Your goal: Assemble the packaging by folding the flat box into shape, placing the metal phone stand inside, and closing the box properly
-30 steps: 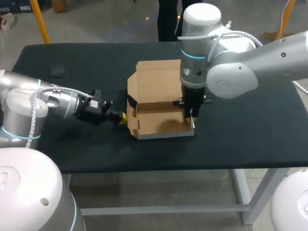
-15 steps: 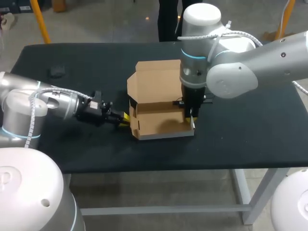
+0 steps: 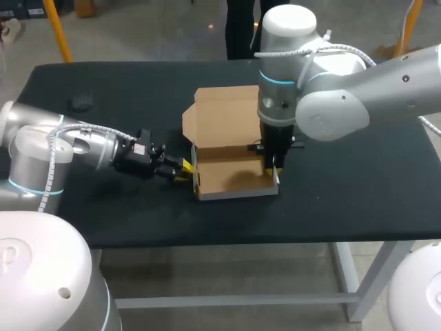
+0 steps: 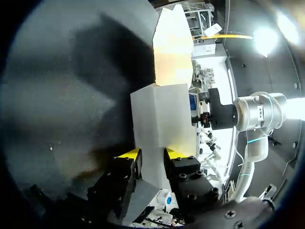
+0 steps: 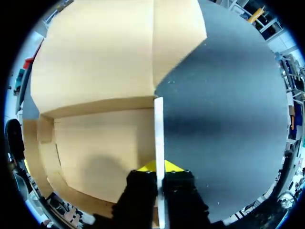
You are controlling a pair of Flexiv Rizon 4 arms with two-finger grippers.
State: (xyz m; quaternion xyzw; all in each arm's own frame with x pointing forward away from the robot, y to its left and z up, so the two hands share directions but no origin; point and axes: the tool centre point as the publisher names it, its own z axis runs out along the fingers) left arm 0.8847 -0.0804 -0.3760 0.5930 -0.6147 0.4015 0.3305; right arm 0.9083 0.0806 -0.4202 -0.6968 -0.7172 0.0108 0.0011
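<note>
- The left pincer (image 3: 182,167) lies low over the table (image 3: 358,186), at the outside of the box's (image 3: 231,178) left wall, near that wall's front corner.
- In the left wrist view, this pincer's (image 4: 152,153) two yellow tips stand apart. The left wall (image 4: 164,114) shows face-on, rising ahead of them and running down into the gap between them. It is not pinched from two sides.
- The right pincer (image 3: 273,172) hangs straight down from its arm at the box's right wall, close to the front right corner.
- In the right wrist view, that wall (image 5: 158,129) is seen edge-on as a thin pale strip. The right pincer (image 5: 159,167) is clamped on it, with one finger inside the box and one outside.
- The box sits about mid-table as an open brown cardboard tray, its front wall towards the near edge of the table.
- The lid (image 3: 224,114) is folded back behind the tray towards the far edge, and a small flap juts from its left side.
- A small dark thing (image 3: 81,103) lies on the table near the far left corner, well apart from the box.
</note>
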